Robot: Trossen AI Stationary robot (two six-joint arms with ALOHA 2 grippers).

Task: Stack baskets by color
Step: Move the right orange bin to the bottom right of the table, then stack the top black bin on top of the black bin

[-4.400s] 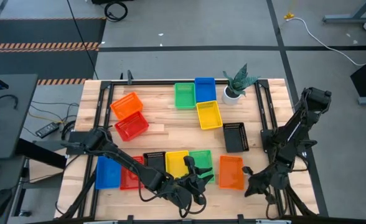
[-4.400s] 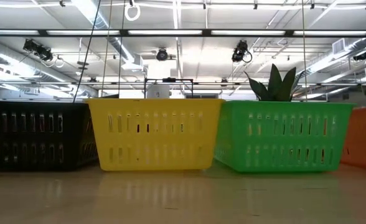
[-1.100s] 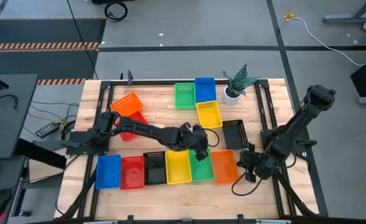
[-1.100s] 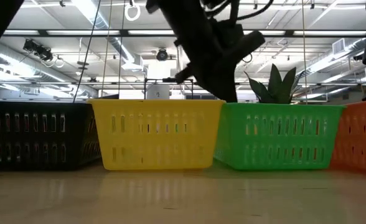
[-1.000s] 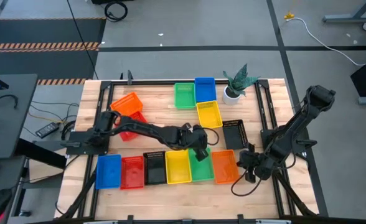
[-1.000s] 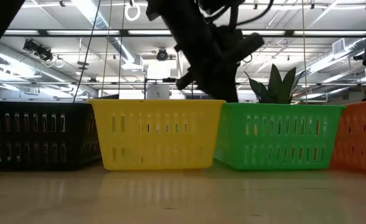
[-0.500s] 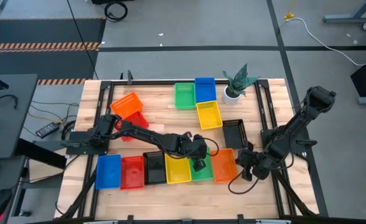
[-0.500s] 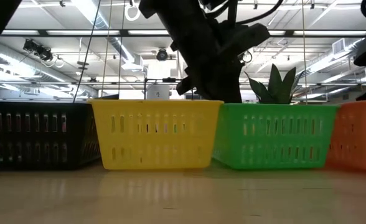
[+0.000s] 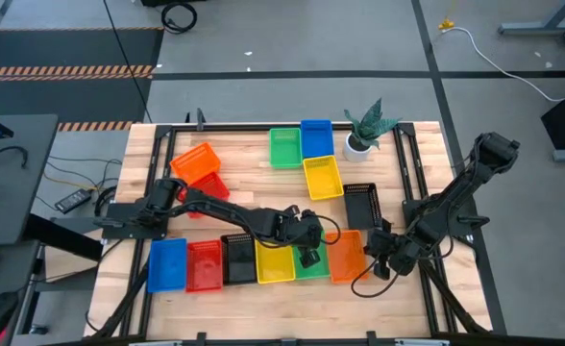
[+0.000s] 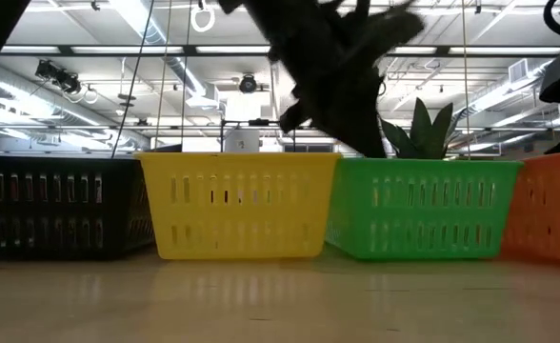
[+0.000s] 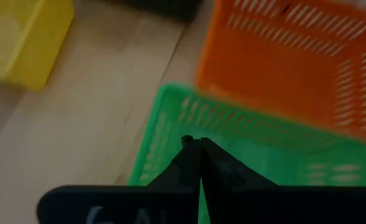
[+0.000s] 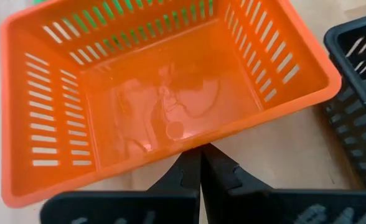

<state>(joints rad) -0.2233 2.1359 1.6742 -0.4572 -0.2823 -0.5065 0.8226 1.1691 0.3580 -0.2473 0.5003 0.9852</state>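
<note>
Front row, running out from plant (image 9: 367,128) side: orange basket (image 9: 348,256), green basket (image 9: 313,261), yellow basket (image 9: 274,262), black basket (image 9: 236,260), red basket (image 9: 204,265), blue basket (image 9: 167,264). All walls slotted mesh. Beside plant: blue (image 9: 316,137), green (image 9: 284,147), yellow (image 9: 322,178), black (image 9: 361,208). Farthest from plant: orange (image 9: 195,160) over red (image 9: 211,185). Plant was green, in white pot. Table (image 9: 254,185) was pale wood. Arms were black.

In the low view, a blurred dark arm (image 10: 342,67) hides the room behind, the orange basket (image 10: 547,205) is cut off by the edge, and the plant (image 10: 423,129) shows only leaves above the green basket (image 10: 423,205).
</note>
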